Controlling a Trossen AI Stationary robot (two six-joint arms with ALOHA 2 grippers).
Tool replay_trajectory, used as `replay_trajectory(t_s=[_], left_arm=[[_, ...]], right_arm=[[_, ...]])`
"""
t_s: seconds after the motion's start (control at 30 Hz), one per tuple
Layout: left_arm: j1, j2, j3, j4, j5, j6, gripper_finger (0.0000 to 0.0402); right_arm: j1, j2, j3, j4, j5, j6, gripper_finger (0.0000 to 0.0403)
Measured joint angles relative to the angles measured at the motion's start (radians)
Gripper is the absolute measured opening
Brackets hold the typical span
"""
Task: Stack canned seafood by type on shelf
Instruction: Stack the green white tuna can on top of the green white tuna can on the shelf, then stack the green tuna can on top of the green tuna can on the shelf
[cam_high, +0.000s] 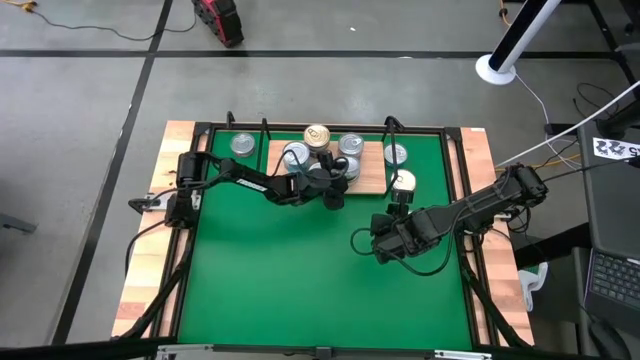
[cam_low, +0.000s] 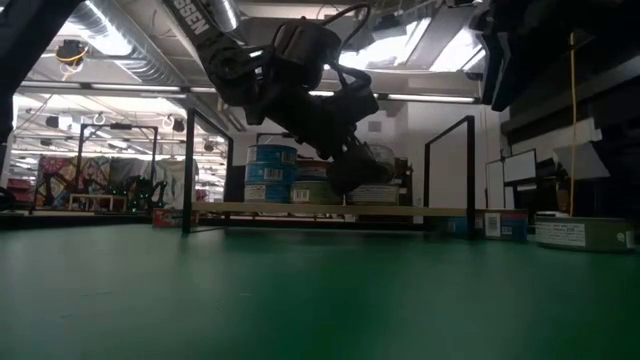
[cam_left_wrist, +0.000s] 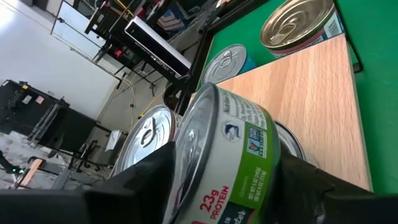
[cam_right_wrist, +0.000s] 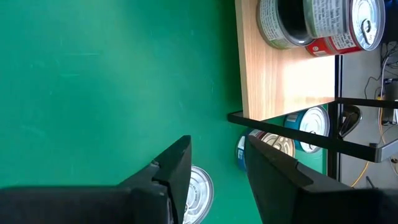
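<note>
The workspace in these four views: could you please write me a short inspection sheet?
Surface: green mat on a wooden table.
Job's things: shelf bears several cans, one gold-lidded can stacked highest; three cans stand on the mat.
Clutter: nothing seen.
Grippers: left gripper at the shelf around a green-labelled can; right gripper open over the mat.
Cables: along the arms and floor.
Surroundings: white lamp base.

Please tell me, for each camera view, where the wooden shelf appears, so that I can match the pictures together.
High view: the shelf lies at the mat's far edge, partly under the left gripper.
Low view: it is the thin pale board across the middle.
Left wrist view: it fills the right side.
Right wrist view: it is at the upper right.
Shared landmark: the green mat beside the board.
</note>
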Motion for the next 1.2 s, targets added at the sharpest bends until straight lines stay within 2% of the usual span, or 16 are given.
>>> replay_trajectory(t_s=[0.13,0.37,0.57,0.67,0.93,1.2], left_arm=[[0.0,0.0,0.0,0.0,0.0,-0.012,0.0237],[-0.015,0.0,0.0,0.006,0.008,-0.097,0.0239],[-0.01,0.0,0.0,0.006,0.098,-0.234,0.0239],[-0.005,0.0,0.0,0.008,0.109,-0.267,0.0239],[0.003,0.0,0.0,0.009,0.109,-0.3,0.0239],[-0.042,0.0,0.0,0.076,0.109,-0.269,0.0239]], right_arm=[[0.0,0.0,0.0,0.0,0.0,0.0,0.0147],[0.0,0.0,0.0,0.0,-0.045,-0.005,0.0147],[0.0,0.0,0.0,0.0,-0.073,-0.006,0.0147],[0.0,0.0,0.0,0.0,-0.089,-0.006,0.0147],[0.0,0.0,0.0,-0.007,-0.101,-0.006,0.0147],[0.001,0.0,0.0,-0.117,-0.141,0.002,0.0147]])
